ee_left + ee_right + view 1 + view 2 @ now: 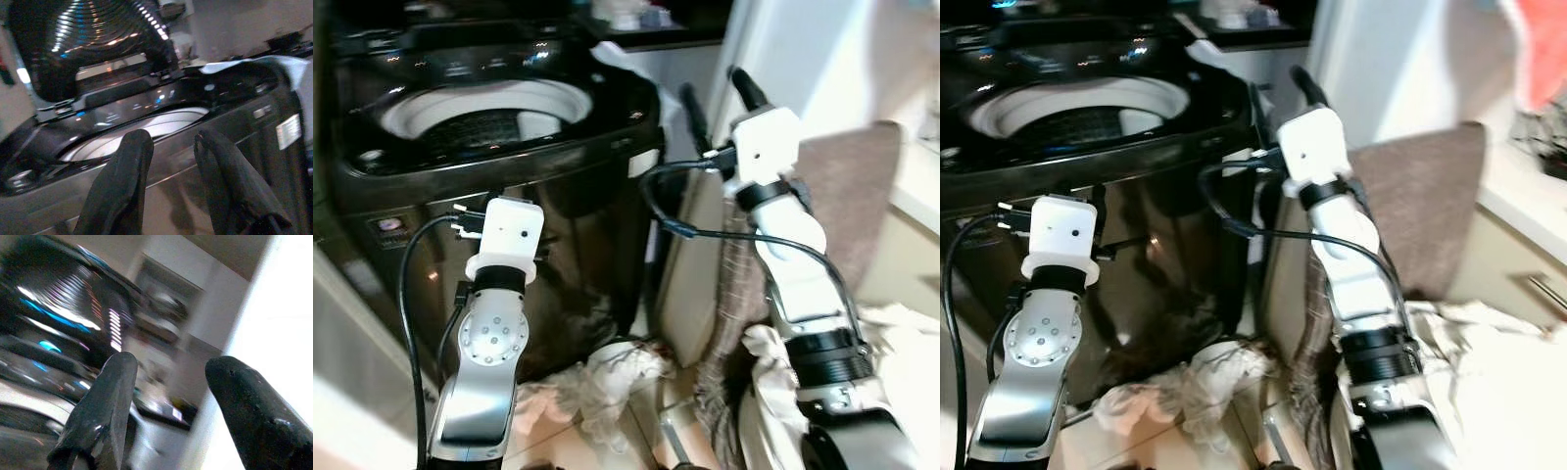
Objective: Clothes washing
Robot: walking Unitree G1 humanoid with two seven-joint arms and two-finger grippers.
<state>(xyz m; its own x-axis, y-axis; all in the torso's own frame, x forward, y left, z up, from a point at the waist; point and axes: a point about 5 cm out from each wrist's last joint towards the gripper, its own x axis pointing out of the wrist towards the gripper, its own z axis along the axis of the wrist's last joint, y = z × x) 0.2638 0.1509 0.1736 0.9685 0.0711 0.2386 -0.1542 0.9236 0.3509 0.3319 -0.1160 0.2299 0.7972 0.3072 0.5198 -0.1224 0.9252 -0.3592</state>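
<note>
We stand before a top-loading washing machine [499, 166] with a glossy black body, its lid up and the pale rim of the drum [489, 108] showing, with a dark ribbed interior below. The clothes we judge to be the task's load lie as a crumpled pile of laundry [607, 377] on the floor at the foot of the machine, between our two arms; more pale cloth [1469, 333] is heaped at our right, beside the brown textured upright backrest of a chair. Our left end effector [168, 181] is raised before the machine's front, its two black fingers a moderate gap apart and holding nothing; our right end effector [173, 411] is lifted higher, beside the machine's right corner, its fingers spread wider and likewise empty. The pile looks soft, light and limp: it should bunch and drape when lifted, and trailing ends may snag or slip free. We judge the best hold to be a pinch deep into a thick fold at the middle of the heap, not at a thin edge. The machine's polished surface is hard and likely slippery.
</note>
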